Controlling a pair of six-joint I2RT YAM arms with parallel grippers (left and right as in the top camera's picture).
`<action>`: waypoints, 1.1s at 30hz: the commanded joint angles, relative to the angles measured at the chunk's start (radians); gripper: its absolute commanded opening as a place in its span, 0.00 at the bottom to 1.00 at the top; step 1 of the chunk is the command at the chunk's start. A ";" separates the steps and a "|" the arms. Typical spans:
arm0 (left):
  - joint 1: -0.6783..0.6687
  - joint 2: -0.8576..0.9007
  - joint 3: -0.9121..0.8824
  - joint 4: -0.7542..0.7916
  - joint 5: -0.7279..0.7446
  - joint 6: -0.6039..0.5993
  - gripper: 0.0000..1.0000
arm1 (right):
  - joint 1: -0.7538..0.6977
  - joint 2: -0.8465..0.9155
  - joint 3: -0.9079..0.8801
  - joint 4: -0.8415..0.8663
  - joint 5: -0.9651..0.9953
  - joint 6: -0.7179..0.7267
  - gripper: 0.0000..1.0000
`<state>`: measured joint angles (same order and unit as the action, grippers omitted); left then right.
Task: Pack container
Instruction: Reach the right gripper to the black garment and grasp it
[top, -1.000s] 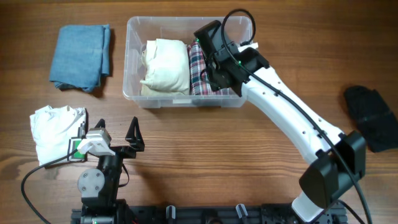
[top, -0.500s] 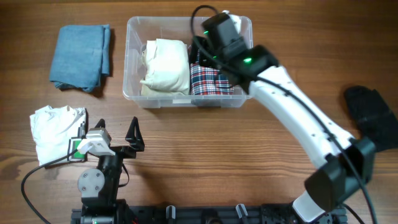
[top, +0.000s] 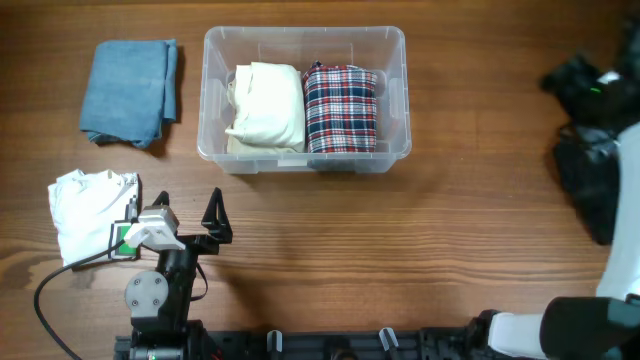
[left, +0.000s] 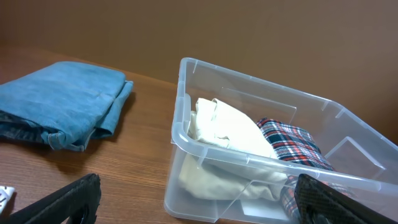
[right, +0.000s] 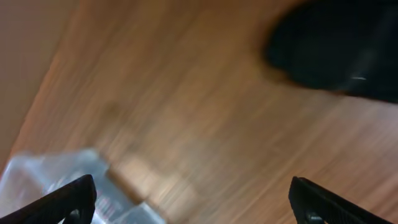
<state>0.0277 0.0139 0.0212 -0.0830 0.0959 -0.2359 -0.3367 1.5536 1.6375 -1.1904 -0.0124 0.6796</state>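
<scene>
Change since 1 s ago, L to R: white cloth (top: 90, 212), blue cloth (top: 130, 90) and left gripper (top: 188, 210) haven't moved; L fingers are spread wide, nothing between them. Right arm has pulled out of the container (top: 393, 95) and swung to far R edge. Right gripper (right: 191, 186) is now over bare wood near the black cloth (top: 592, 190), fingers spread, empty; wrist view is motion-blurred. Plaid cloth (top: 340, 108) stays behind in the bin, so that item counts as packed. My guess: black cloth is the next pick, w/ blue and white still outside.

Container sits at top centre of table, upright, no lid. Clear walls, thick rim, rounded corners. Inside: cream cloth (top: 268, 105) on L, plaid touching it on R, narrow bare strip along R wall.
</scene>
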 joint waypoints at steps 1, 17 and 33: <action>0.006 -0.007 -0.008 0.000 0.000 0.019 1.00 | -0.154 -0.005 -0.069 -0.015 -0.071 -0.047 1.00; 0.006 -0.007 -0.008 0.000 0.001 0.020 1.00 | -0.621 0.011 -0.339 0.122 -0.080 -0.297 1.00; 0.006 -0.007 -0.008 0.000 0.001 0.020 1.00 | -0.667 0.300 -0.340 0.316 -0.170 -0.470 0.95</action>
<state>0.0277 0.0139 0.0212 -0.0830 0.0956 -0.2359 -1.0023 1.8091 1.2999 -0.8925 -0.1577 0.2424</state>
